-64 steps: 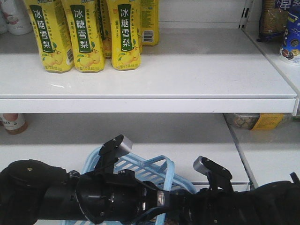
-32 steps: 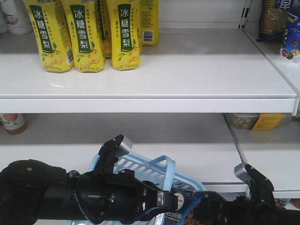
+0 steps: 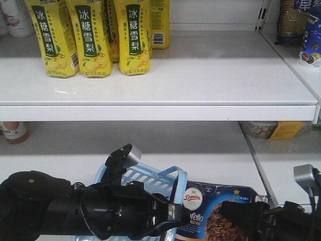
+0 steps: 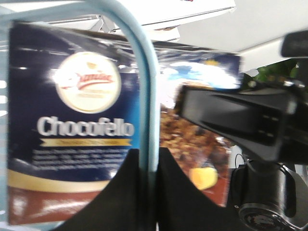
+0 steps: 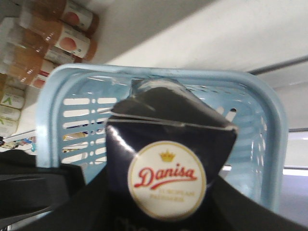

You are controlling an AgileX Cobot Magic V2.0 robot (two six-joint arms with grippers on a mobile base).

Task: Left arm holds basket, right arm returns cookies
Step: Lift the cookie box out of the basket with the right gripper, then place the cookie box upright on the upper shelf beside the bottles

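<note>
Right gripper (image 5: 163, 211) clamped on cookies (image 3: 220, 211), box being drawn out of basket (image 3: 150, 178) for shelving; left gripper (image 4: 147, 192) pinches basket handle (image 4: 144, 86), steadying it.

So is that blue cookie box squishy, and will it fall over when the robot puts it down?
Probably not squishy: the cookie box looks like stiff cardboard with sharp folded edges, though a hard squeeze from the right pincer might dent it. It looks tall and flat, so stood upright on the shelf it could tip if nudged.
</note>
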